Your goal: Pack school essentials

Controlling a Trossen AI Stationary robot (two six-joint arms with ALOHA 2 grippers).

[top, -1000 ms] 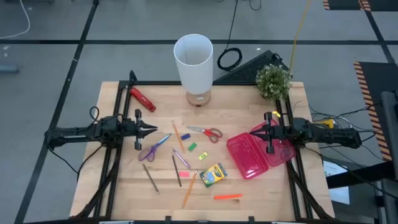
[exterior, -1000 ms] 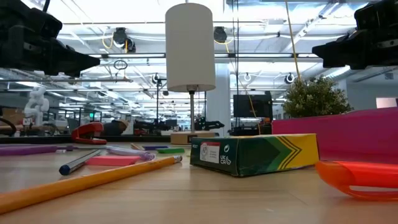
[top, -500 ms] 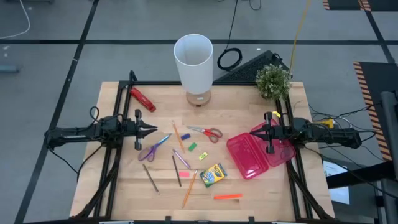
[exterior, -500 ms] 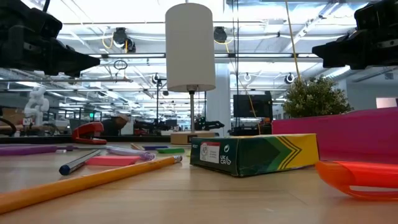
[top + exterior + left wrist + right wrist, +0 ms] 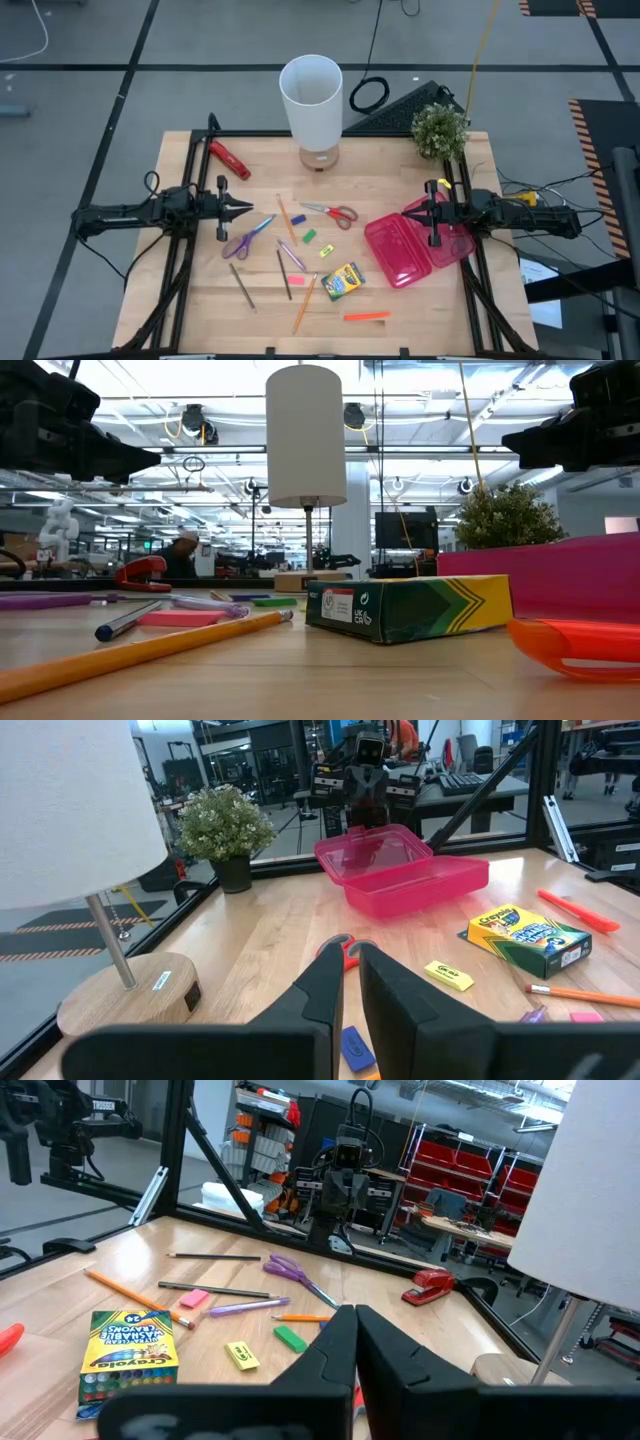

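The left gripper (image 5: pixel 243 208) hangs above the tabletop (image 5: pixel 390 190) at its left side, fingers (image 5: pixel 318 995) slightly open on nothing, tips pointing at the purple scissors (image 5: pixel 243 238) just beyond. The right gripper (image 5: pixel 412 213) hangs over the open pink case (image 5: pixel 400 250) at the right, fingers (image 5: pixel 335 1342) clenched and empty. Between them lie the red scissors (image 5: pixel 332 213), pencils (image 5: pixel 303 305), small erasers (image 5: pixel 310 236) and the crayon box (image 5: pixel 342 281). The orange marker (image 5: pixel 365 316) lies near the front edge, below the case.
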